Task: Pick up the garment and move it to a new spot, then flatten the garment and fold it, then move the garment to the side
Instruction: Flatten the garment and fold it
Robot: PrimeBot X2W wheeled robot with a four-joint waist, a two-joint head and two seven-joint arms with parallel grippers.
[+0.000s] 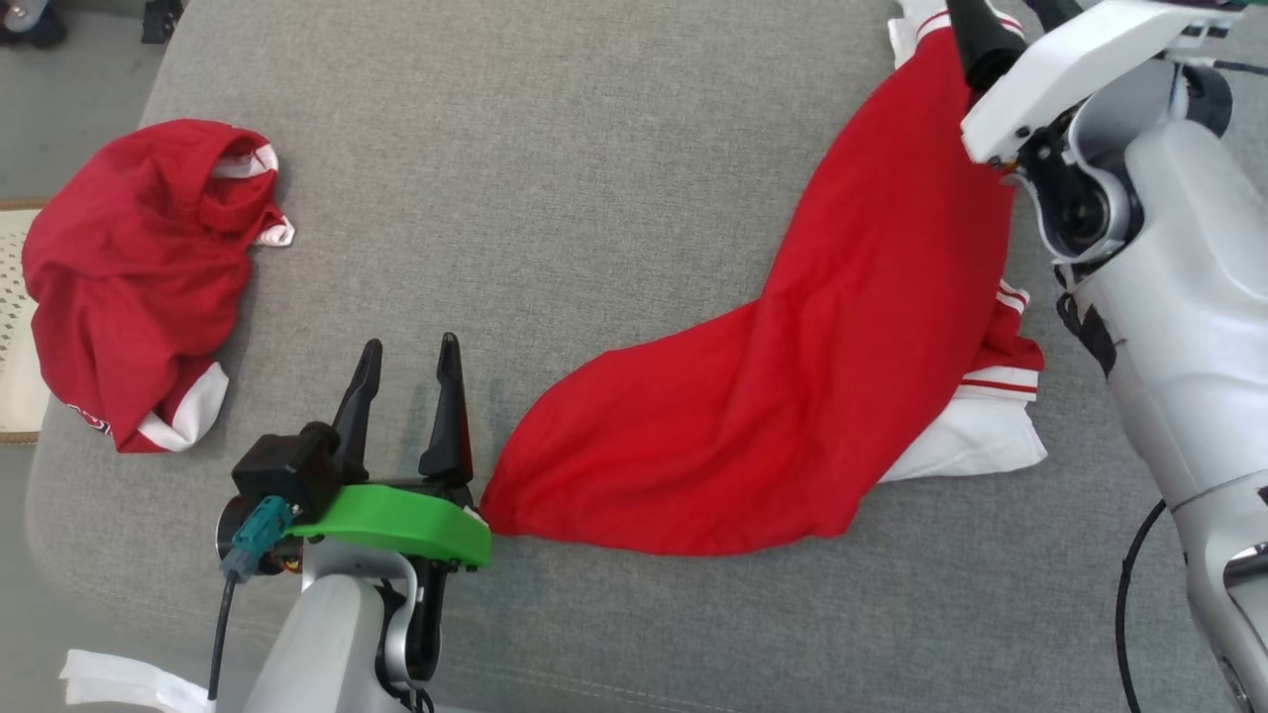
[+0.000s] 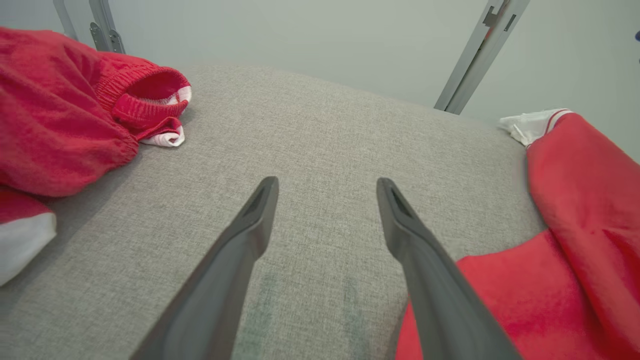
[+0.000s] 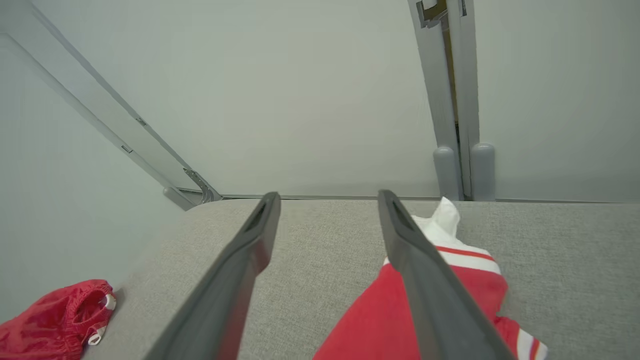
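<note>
bright, even, diffuse light with no glare. beneath the left gripper (image 2: 327, 181) its fingers (image 2: 235, 270) cast faint, soft-edged shadows on the grey cushion (image 2: 320, 125). the crumpled red garment (image 2: 60, 115) to its left throws a thin soft shadow. both wrist views are wide-angle. the rails (image 3: 450, 100) beyond the right gripper (image 3: 328, 194) lean outward, and the finger bases blur near the lens.

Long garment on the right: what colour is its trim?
The trim is white with thin red stripes, clearest in the head view.
</note>
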